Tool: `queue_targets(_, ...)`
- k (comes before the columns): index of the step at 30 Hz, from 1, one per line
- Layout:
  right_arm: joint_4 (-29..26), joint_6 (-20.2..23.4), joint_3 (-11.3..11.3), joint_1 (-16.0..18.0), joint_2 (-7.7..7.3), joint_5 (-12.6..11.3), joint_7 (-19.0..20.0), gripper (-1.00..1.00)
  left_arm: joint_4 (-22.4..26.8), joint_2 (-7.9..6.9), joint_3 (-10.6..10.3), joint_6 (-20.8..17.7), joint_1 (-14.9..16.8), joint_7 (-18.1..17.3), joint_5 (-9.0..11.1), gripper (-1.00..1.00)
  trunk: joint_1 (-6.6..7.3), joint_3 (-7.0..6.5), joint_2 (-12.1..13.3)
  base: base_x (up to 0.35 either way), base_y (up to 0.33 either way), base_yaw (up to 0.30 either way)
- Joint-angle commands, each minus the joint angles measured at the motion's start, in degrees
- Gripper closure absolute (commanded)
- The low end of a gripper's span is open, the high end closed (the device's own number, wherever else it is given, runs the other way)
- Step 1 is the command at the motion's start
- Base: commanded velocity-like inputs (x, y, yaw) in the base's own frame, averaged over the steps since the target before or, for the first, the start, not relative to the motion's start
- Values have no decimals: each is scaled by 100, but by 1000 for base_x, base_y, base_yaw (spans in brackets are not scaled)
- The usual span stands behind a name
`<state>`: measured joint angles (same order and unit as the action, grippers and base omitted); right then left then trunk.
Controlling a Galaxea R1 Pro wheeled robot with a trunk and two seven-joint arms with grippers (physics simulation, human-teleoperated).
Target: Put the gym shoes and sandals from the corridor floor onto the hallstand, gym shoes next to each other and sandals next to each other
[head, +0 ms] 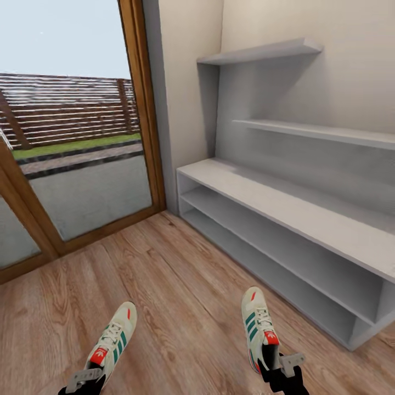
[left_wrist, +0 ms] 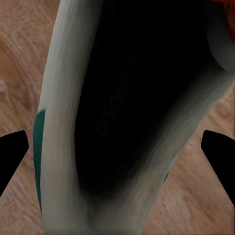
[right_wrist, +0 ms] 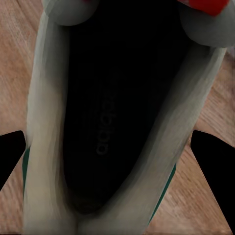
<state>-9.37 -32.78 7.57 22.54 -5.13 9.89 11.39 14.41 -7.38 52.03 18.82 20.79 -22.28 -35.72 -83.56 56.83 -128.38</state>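
The pale grey-white built-in hallstand [head: 307, 219], with its broad bench top, two low open shelves and floating shelves above, is standing along the right wall, and every surface of it that is showing is bare. Nothing has been placed on it, so the task is looking to be at an early stage.

The light brown wood-grain plank floor [head: 181, 285] is stretching from the glazed wooden-framed door [head: 77, 137] back toward the robot. No sandals are showing on the stretch of floor in view.

The two cream-white low gym shoes with green side stripes and red-orange tongue labels are sitting at the bottom of the head view, well apart from each other, toes pointing away from the robot: the left shoe [head: 113, 340] at the left gripper [head: 82, 379], the right shoe [head: 259, 328] at the right gripper [head: 282, 366], which is nearer the hallstand.

In each wrist view a shoe opening [left_wrist: 132, 107] [right_wrist: 117, 112] is lying between the dark fingertips [left_wrist: 11, 156] [right_wrist: 213, 154], which are standing wide on either side of the shoe's heel and gripping it. So both grippers are closed on the heels; whether the shoes are resting on the floor or lifted I cannot tell.

Still ahead, as I judge it: carrying both sneakers to the rack, setting them side by side, then fetching both sandals.
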Motion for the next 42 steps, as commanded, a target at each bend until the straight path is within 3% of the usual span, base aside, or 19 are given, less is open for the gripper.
queue_targets(1, 5, -17, 48, 5, 2, 48, 26, 100, 0, 0, 49, 24, 4, -30, -47, 100, 1, 10, -2, 0, 0, -218)
queue_targets(33, 5, -9, 51, 5, 12, 48, 23, 100, 0, -1, 49, 25, 4, -31, -50, 100, 1, 105, -2, -1, 1, -252)
queue_targets(42, 5, -9, 51, 5, 12, 48, 24, 100, 0, -1, 44, 26, 4, -31, -59, 100, 1, 105, -2, -196, 194, -277)
